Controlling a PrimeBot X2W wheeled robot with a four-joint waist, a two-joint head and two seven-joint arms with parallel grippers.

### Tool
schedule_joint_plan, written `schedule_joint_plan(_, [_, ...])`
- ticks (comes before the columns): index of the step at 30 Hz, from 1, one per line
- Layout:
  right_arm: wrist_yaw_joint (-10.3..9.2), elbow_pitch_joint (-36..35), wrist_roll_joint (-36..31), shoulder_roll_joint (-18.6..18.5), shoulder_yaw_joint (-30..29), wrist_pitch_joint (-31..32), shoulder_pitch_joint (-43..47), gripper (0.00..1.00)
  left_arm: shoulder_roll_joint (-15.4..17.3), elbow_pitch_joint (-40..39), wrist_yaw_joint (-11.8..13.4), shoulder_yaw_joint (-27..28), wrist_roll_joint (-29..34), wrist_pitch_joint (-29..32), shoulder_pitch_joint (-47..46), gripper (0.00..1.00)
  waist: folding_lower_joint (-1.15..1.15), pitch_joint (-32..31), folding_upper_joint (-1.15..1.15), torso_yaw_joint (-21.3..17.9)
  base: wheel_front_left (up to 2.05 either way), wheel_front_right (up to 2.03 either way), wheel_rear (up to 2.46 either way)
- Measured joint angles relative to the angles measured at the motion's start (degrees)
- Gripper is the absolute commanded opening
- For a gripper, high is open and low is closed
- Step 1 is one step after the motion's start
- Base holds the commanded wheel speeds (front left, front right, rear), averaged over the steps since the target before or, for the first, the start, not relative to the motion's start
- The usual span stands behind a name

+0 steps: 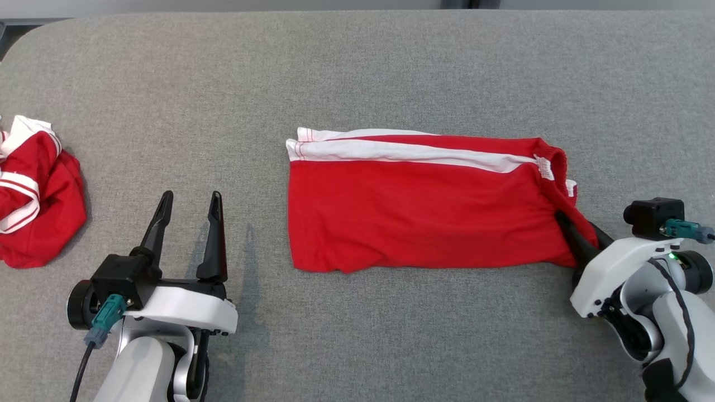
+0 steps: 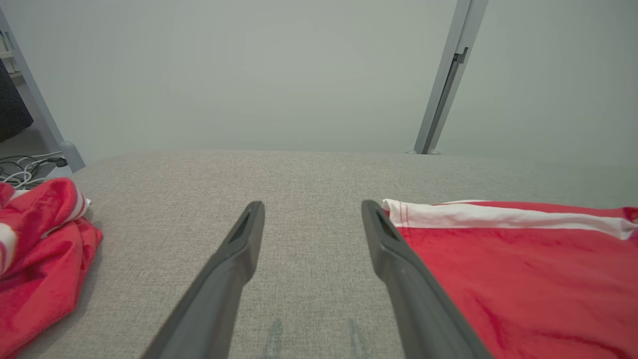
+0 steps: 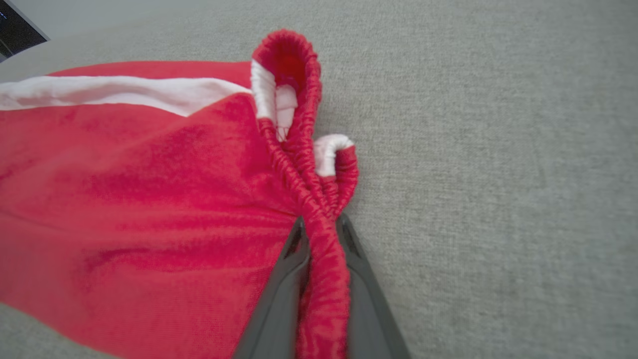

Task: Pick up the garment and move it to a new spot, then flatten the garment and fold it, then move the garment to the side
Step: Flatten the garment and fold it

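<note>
Grey cloth-covered worktop (image 1: 357, 67), its far-left corner rounded in the head view. The garment (image 1: 413, 218), red shorts with a white side stripe, lies flat about midway between the far and near edges, somewhat right of centre, long axis running left to right. The white stripe runs along its far side. The hemmed leg opening faces the left edge and the gathered elastic waistband (image 3: 294, 149) faces the right edge. Cloth mostly smooth, with a few shallow creases along the near side. The right gripper (image 3: 321, 224) is at the garment's near-right corner. Both dark fingers are pressed in on the waistband, pinching a rope of red elastic, with only the cloth keeping the jaws apart. Just beyond the fingertips the waistband bunches into a loop with white lining showing inside. The rest of the garment rests on the worktop. The left gripper (image 1: 191, 196) sits toward the near edge, left of the garment and apart from it. Its fingers are spread wide, with nothing between them but bare worktop and their shadow on the cloth beside them. In the left wrist view the garment's hemmed corner shows to the right of the right-hand finger. A second red-and-white garment (image 1: 33, 206) lies crumpled in a heap at the left edge, well apart from the first. Beyond the far edge: a pale wall, a slanted metal post (image 2: 443, 85), and some cables (image 2: 25, 167) at the far left.
</note>
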Motion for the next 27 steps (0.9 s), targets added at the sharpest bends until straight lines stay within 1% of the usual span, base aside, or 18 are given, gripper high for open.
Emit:
schedule_joint_plan(2, [0.04,0.03,1.13,-0.9,0.52,-0.12,0.01,0.0,-0.02,0.1,0.0,0.01,0.01,0.0,-0.05,1.0,0.0,-0.01,0.0,-0.08,0.0,0.0,0.0])
schedule_joint_plan(9, [0.03,-0.47,5.89,-5.86,1.1,-0.1,1.03,0.0,-0.13,0.24,-0.24,0.16,0.01,-0.1,-0.08,1.0,0.0,-0.11,0.0,-0.23,0.0,0.0,0.0])
schedule_joint_plan(15, [-0.32,-5.71,12.63,-8.18,3.68,2.71,1.38,0.0,-0.16,0.23,-0.24,0.45,0.01,-0.16,-0.08,1.0,0.0,-0.22,0.0,-0.73,0.0,0.0,0.0])
schedule_joint_plan(24, [-0.32,-19.42,25.2,-8.95,6.64,8.6,0.71,0.0,-0.43,0.51,-0.42,0.03,0.35,-0.18,-0.35,1.0,0.0,-0.33,0.0,-0.68,0.0,0.0,0.0])
schedule_joint_plan(27, [-0.32,-21.78,30.28,-7.49,7.05,10.38,-0.74,0.0,-0.69,0.66,-0.44,-0.08,0.35,-0.18,-0.73,1.0,0.0,-0.2,0.0,-0.32,0.0,0.0,0.0])
